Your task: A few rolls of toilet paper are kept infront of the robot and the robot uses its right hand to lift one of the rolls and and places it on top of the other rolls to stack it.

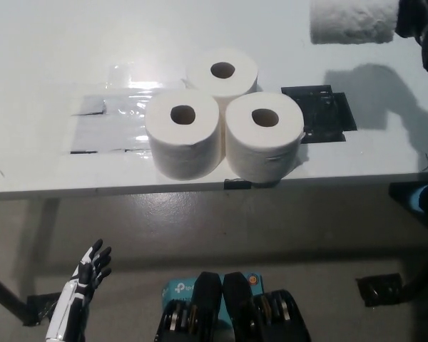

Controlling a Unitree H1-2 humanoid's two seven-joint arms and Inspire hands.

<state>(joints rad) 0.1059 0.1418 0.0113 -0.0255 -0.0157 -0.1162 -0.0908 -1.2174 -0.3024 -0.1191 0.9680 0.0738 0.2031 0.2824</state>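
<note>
Black right hand (416,20) grips white toilet-paper roll (351,21), aloft at 1 o'clock | three white rolls (225,114) clustered on white desk (43,57) | white left hand (91,269) spread, 7 o'clock | lift done, stacking left

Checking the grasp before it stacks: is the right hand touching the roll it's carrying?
Touching. The head view shows the black right hand closed against the end of the lifted roll, which hangs clear above the table, casting a shadow.

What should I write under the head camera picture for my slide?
Black right hand lifts a toilet roll above three standing rolls.
</note>
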